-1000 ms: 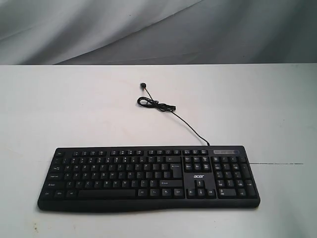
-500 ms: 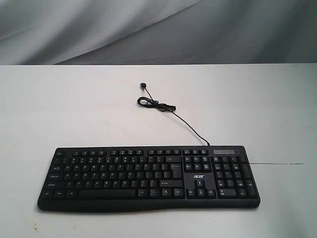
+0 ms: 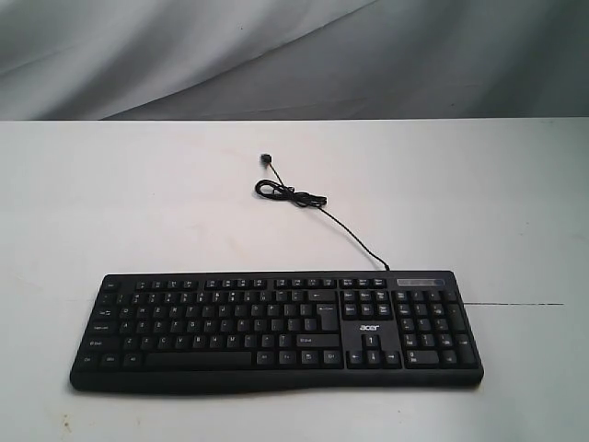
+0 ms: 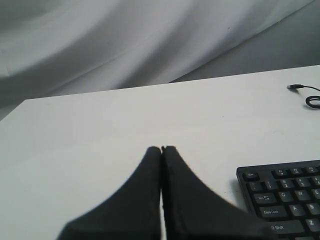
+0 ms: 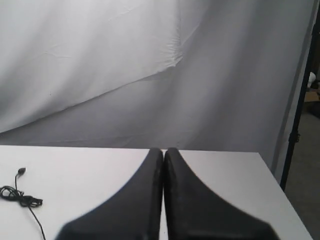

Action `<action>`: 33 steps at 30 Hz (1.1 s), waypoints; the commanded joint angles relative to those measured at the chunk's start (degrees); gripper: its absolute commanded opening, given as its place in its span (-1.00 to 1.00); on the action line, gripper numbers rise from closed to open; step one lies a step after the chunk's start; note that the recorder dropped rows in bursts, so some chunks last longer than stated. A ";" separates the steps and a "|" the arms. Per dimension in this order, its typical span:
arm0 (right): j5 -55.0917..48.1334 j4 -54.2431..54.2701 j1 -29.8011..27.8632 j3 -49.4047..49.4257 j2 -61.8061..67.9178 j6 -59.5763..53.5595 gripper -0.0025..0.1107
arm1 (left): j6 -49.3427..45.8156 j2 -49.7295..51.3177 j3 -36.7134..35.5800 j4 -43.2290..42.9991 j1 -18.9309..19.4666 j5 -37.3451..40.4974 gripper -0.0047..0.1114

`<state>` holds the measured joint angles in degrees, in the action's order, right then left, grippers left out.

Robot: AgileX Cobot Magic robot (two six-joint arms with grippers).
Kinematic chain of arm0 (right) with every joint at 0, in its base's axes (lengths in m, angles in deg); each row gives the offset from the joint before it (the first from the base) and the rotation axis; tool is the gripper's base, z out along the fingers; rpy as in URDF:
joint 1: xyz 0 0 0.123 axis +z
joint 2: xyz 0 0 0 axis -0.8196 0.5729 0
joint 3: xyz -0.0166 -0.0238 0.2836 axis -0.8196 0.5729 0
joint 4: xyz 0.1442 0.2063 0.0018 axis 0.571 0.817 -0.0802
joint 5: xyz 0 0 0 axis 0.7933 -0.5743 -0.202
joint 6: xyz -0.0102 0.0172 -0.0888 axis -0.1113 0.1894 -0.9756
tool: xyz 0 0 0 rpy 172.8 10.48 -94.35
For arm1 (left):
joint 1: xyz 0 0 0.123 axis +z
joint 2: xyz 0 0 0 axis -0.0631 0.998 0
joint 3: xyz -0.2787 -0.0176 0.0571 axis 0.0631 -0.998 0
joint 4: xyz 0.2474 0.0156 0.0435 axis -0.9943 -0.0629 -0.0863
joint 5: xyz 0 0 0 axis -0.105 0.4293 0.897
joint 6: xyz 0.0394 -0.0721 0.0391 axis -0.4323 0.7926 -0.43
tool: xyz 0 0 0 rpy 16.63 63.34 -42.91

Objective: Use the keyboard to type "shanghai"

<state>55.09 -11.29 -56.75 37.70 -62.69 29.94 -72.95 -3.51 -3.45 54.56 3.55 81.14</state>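
The wide black keyboard [image 3: 276, 329] with white legends and an "acer" logo lies flat near the front of the white table. Its thin black cable [image 3: 340, 228] runs back to a small coil and a loose plug. Neither arm shows in the exterior view. In the left wrist view my left gripper [image 4: 161, 148] is shut, its black fingers pressed together with nothing between, above bare table beside the keyboard's Esc corner [image 4: 282, 195]. In the right wrist view my right gripper [image 5: 163, 149] is likewise shut and holds nothing, with the cable coil [image 5: 20, 199] off to one side.
A white table [image 3: 138, 203] carries the keyboard, with a grey draped cloth backdrop [image 3: 276, 55] behind it. A thin dark line [image 3: 515, 304] marks the table beside the keyboard's number-pad end. A dark stand [image 5: 300, 110] rises past the table's edge in the right wrist view.
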 commanded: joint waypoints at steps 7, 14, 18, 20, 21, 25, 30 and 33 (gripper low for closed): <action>-0.97 1.97 1.67 -15.54 20.12 0.79 -0.96 | 0.25 -0.25 -0.26 0.10 -0.42 -0.57 -0.92; -6.57 4.36 11.25 -15.69 28.40 3.49 -0.96 | 0.25 -0.25 -0.26 0.10 -0.42 -0.57 -0.92; -7.94 4.60 20.69 -15.69 36.50 3.49 -0.96 | 0.25 -0.25 -0.26 0.10 -0.42 -0.57 -0.92; -6.63 4.67 26.00 -15.69 41.28 2.79 -0.96 | 0.25 -0.25 -0.26 0.10 -0.42 -0.57 -0.92; -5.52 4.67 28.64 -15.69 43.61 2.79 -0.96 | 0.25 -0.25 -0.26 0.10 -0.42 -0.57 -0.92; 0.02 6.08 37.41 -15.78 52.13 -1.96 -0.96 | 0.25 -0.25 -0.26 0.10 -0.42 -0.57 -0.92; -1.70 13.43 43.67 -22.68 62.60 -9.54 -0.96 | 0.25 -0.25 -0.26 0.10 -0.42 -0.57 -0.92; -2.40 14.47 46.07 -28.65 68.20 -11.23 -0.96 | 0.25 -0.25 -0.26 0.10 -0.42 -0.57 -0.92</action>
<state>52.78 1.69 -12.42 13.75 1.72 21.09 -72.95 -3.51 -3.45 54.56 3.55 81.14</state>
